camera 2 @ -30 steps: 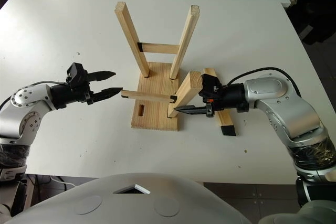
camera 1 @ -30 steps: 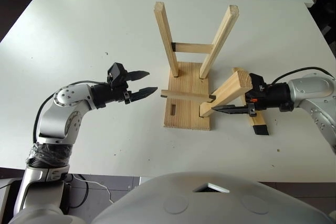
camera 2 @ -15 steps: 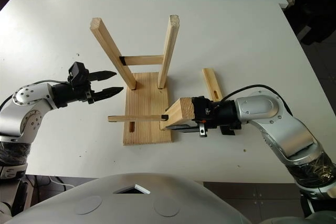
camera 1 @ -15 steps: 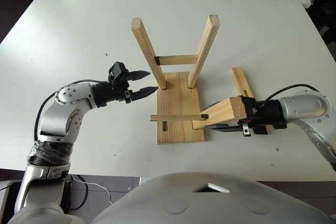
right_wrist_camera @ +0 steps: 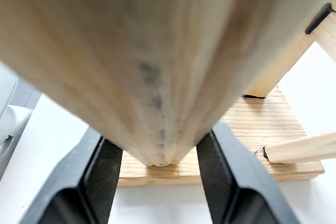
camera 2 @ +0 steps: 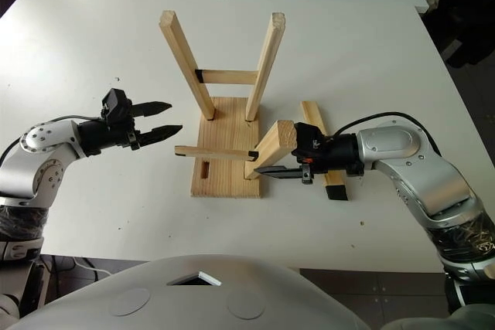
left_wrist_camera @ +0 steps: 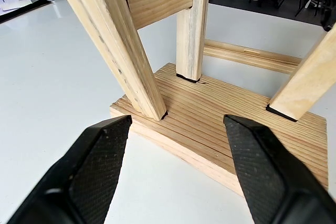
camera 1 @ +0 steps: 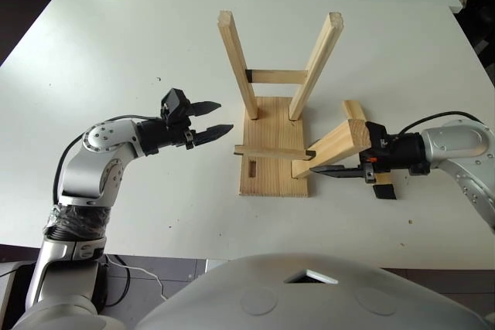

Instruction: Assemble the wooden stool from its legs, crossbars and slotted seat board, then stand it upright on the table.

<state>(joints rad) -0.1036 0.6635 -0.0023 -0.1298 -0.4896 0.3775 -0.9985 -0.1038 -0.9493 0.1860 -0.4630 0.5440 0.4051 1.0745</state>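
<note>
Big white table carries the flat slotted pale-wood seat board. Two square pale-wood legs stand in its far end, joined by a short wooden crossbar. The third pale-wood leg is clamped in the right gripper. Its foot is at the board's near-right corner, and its long axis leans out toward the robot's right, at its normal splay. Its thin wooden crossbar runs left across the board above the empty rectangular slot. The left gripper is spread wide and empty, just left of the board, nearer that free end.

Pale, grain-lined wooden stool on a white table.
</note>
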